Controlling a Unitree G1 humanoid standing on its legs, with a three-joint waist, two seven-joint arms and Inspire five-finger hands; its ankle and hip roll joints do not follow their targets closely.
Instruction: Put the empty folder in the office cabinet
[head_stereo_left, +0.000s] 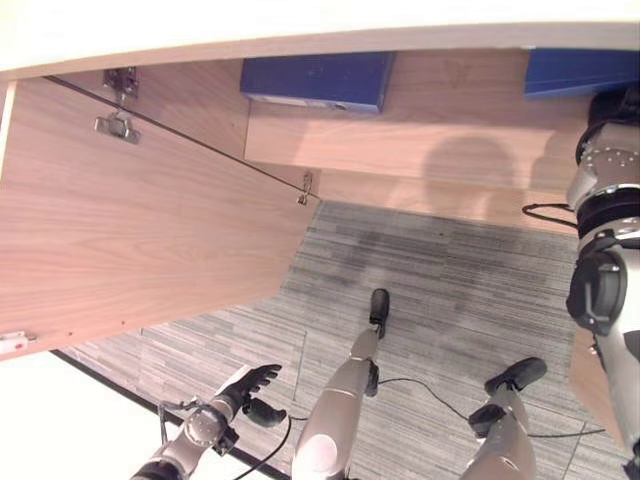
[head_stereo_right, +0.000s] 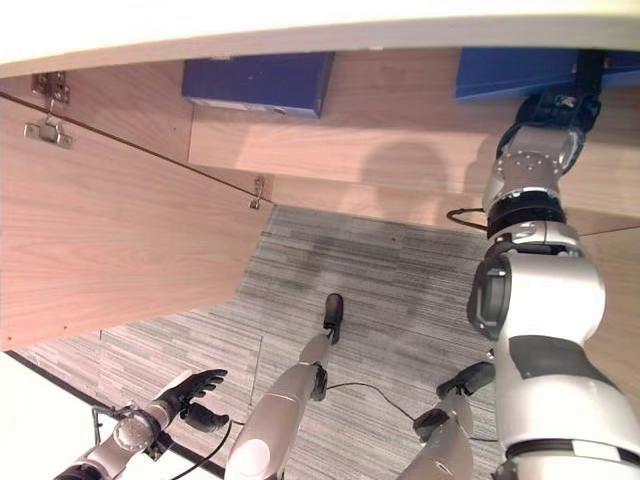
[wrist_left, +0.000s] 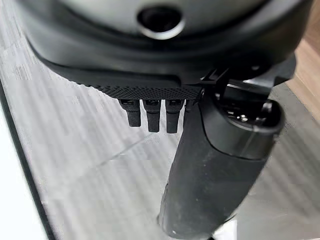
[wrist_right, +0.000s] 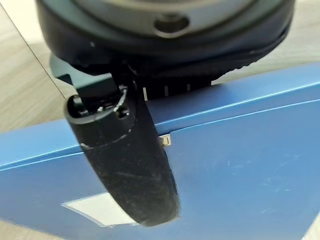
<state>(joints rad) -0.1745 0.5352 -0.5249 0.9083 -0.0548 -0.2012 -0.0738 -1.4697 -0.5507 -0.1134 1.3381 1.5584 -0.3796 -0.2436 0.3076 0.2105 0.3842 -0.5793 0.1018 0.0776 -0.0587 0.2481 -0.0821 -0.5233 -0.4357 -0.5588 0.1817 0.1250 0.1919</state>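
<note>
A blue folder (head_stereo_right: 505, 72) lies on the wooden cabinet shelf (head_stereo_right: 400, 140) at the far right. My right hand (head_stereo_right: 558, 108) reaches up to it. In the right wrist view the thumb (wrist_right: 131, 160) lies across the folder's blue face (wrist_right: 240, 165), beside a white label (wrist_right: 95, 210), and the fingers go behind its upper edge, so the hand pinches it. My left hand (head_stereo_left: 250, 385) hangs low at the lower left over the carpet. Its fingers (wrist_left: 152, 117) are straight and hold nothing.
A second blue folder (head_stereo_left: 318, 80) lies on the same shelf, further left. The open wooden cabinet door (head_stereo_left: 130, 230) with metal hinges (head_stereo_left: 117, 125) swings out on the left. Grey carpet (head_stereo_left: 450, 290) covers the floor below the shelf.
</note>
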